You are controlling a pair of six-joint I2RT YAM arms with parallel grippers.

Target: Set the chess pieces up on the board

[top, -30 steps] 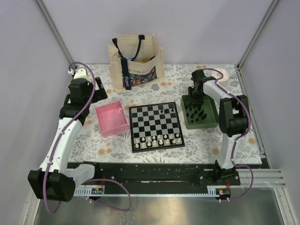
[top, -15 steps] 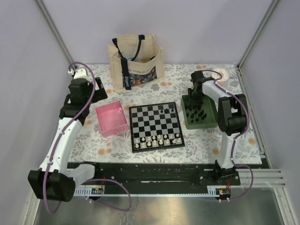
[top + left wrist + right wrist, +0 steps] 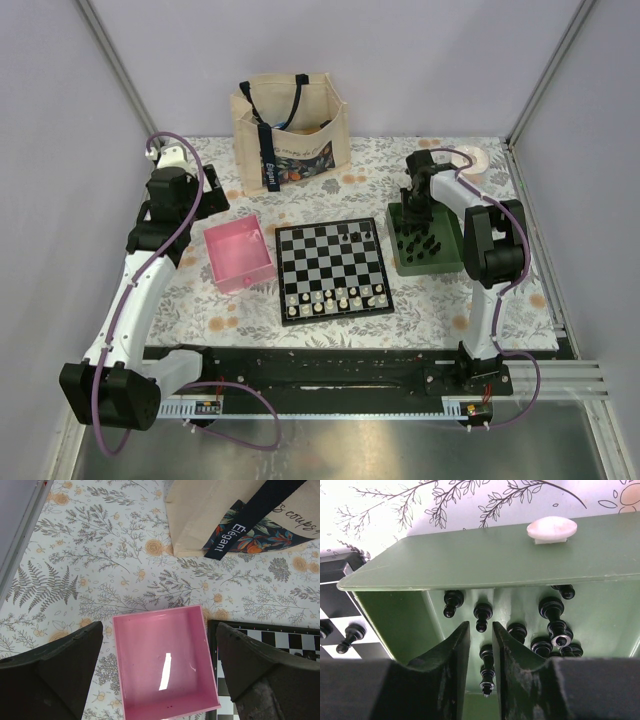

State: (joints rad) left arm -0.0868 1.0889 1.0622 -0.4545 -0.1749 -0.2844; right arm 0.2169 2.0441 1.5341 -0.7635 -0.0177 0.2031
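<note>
The chessboard (image 3: 333, 268) lies mid-table with white pieces on its near rows and a few black pieces (image 3: 348, 236) at its far right. Several black chess pieces (image 3: 551, 617) lie in the green tray (image 3: 428, 242). My right gripper (image 3: 410, 212) is down inside that tray. In the right wrist view its jaws (image 3: 481, 630) stand a narrow gap apart, astride one lying black piece (image 3: 488, 669) without clearly clamping it. My left gripper (image 3: 160, 670) is open wide and empty, high above the empty pink tray (image 3: 165, 665).
A canvas tote bag (image 3: 290, 135) stands at the back behind the board. A white tape roll (image 3: 474, 160) lies at the back right. The pink tray (image 3: 240, 255) sits just left of the board, the green tray just right.
My right gripper has barely moved in the green tray. The left arm has not moved.
</note>
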